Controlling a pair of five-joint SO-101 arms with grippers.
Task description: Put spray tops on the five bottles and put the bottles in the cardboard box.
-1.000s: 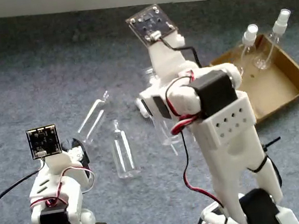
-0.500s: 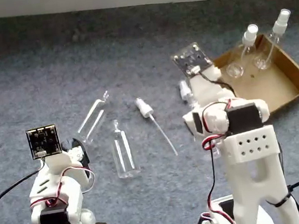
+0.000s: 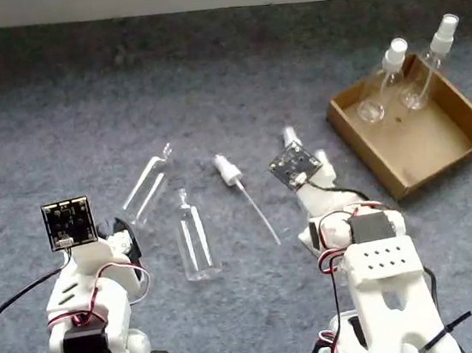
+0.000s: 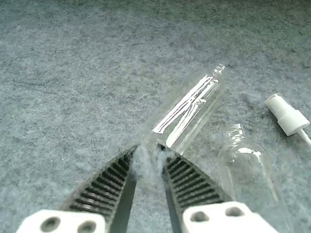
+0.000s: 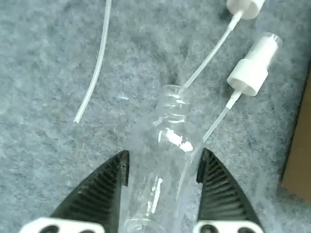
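1. grey carpet (image 3: 80,101) covers the work surface; the cardboard box (image 3: 369,153) already holds two capped bottles (image 3: 386,76).
2. the right gripper (image 5: 165,154) has dropped from high over the middle to the carpet near the box. its jaws are partly closed on an uncapped bottle (image 5: 170,116), holding it beside two loose spray tops (image 5: 252,68).
3. the left gripper (image 4: 150,154), well apart from the box, has not moved. its jaws are narrow and empty by another bare bottle (image 4: 189,114).
4. capping a third bottle looks about to start.

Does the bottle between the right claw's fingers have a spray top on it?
No, the bottle inside the right gripper has a bare open neck; a loose spray top lies nearby.
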